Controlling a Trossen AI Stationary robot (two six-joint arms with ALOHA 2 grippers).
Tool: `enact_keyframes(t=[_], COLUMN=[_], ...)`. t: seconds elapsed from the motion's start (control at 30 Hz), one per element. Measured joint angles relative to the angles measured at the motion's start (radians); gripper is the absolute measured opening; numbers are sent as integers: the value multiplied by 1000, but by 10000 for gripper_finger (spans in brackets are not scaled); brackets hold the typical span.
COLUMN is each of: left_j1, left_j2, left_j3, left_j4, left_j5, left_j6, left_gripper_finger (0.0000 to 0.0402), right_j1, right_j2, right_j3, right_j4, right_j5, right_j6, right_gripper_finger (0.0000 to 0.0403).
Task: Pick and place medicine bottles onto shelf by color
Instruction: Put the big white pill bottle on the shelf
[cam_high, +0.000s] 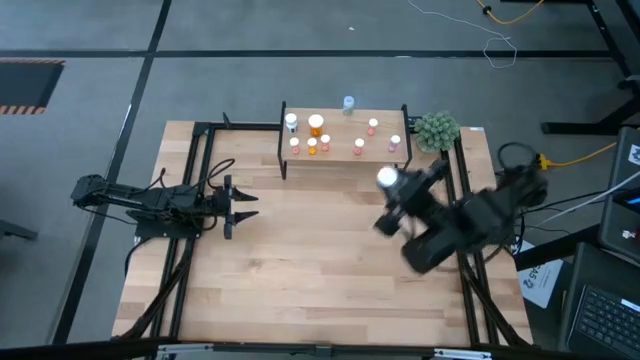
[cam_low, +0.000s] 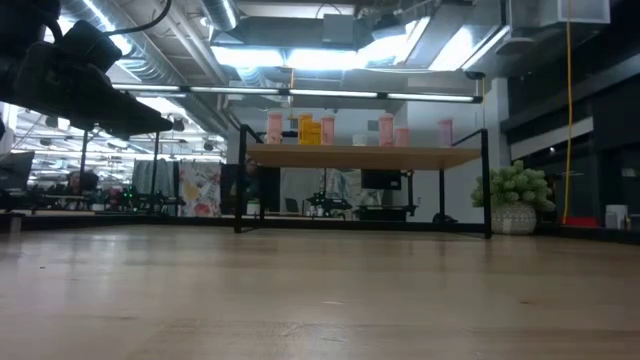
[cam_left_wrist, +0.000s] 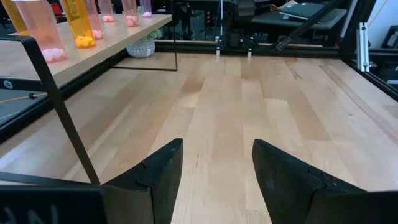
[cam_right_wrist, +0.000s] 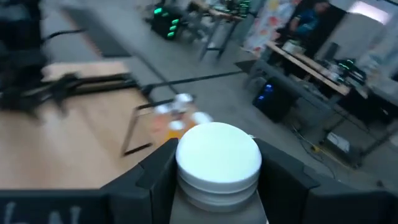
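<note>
At the bench's (cam_high: 300, 260) left side the left end effector (cam_high: 250, 205) waits low over the wood with fingers spread apart and nothing between them; bare boards stretch from it toward the middle. Along the far edge stands the shelf (cam_high: 343, 160), carrying small orange and pink medicine bottles (cam_high: 316, 126) in a loose row. Just right of the shelf sits a potted plant (cam_high: 437, 130). The right end effector (cam_right_wrist: 217, 180) hangs above the bench's right part, near the shelf's right end, clamped on a white-capped bottle (cam_right_wrist: 217, 157)
</note>
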Motion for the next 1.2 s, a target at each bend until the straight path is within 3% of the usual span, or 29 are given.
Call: enact_keyframes(t=[0.2,0.33,0.43,0.6,0.73,0.9,1.03,1.1,1.2], left_j1=[0,0,0,0,0,0,0,0,0], left_j2=[0,0,0,0,0,0,0,0,0], left_j3=[0,0,0,0,0,0,0,0,0], left_j4=[0,0,0,2,2,3,3,3,3], left_j5=[0,0,-5,-15,-16,-19,-24,-24,-24], left_j6=[0,0,0,0,0,0,0,0,0], left_gripper_finger=[189,189,189,189,189,189,189,189,189], right_j1=[-54,-110,-152,-233,-292,-389,-506,-559,-609], right_j2=[-240,-398,-475,-524,-522,-537,-550,-550,-550], right_j3=[-220,-403,-540,-733,-864,-969,-1010,-1021,-1043], right_j4=[-1,11,104,374,646,1012,1293,1373,1390], right_j5=[137,175,177,164,53,1,-194,-287,-338], right_j6=[96,208,225,100,6,-267,-499,-561,-559], right_gripper_finger=[182,183,182,182,183,181,181,180,180])
